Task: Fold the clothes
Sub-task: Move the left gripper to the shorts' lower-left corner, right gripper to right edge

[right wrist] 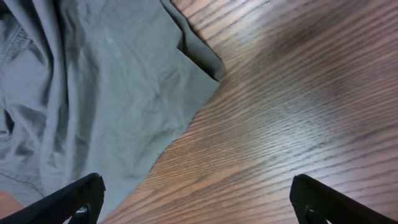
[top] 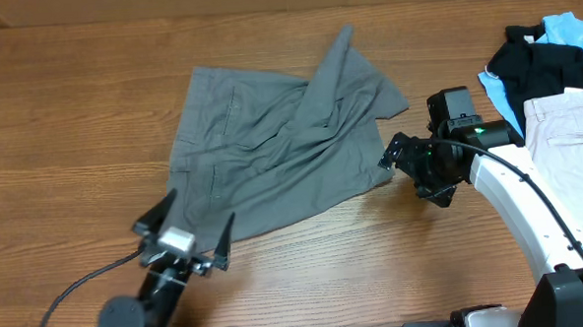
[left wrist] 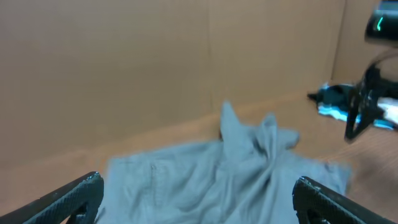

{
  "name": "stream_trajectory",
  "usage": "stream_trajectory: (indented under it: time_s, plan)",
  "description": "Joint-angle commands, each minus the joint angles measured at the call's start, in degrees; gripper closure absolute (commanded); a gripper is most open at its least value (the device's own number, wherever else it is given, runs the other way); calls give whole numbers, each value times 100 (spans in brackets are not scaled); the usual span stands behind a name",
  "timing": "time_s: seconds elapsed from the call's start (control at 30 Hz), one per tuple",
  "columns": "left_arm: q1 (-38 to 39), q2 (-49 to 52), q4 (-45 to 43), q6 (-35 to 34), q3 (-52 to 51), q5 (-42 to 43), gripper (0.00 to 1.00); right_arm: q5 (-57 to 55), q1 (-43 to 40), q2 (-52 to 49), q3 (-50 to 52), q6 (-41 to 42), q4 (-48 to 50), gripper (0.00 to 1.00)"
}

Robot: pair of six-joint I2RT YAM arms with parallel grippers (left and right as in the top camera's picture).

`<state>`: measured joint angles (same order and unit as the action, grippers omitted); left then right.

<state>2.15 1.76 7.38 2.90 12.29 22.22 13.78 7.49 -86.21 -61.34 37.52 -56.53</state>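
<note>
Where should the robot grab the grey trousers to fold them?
Probably the corner nearest the right gripper, approached from the right, low over the table. There the trousers lie flat with a free edge, while the middle is bunched in ridges. The left gripper could take the near edge likewise.
</note>
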Motion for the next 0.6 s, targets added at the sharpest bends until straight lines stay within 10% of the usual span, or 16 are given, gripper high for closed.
stream_trajectory:
  time_s: [0.0,0.4,0.57]
  plan:
    - [-26,490,734,-125,1294,-660,0,92,-11,37,55,26,83,0]
    - [-26,3276,3416,-168,3456,1502,0,92,-11,37,55,26,59,0]
    - [-26,3877,4295,-1827,3460,-540,0,90,-11,37,55,24,59,0]
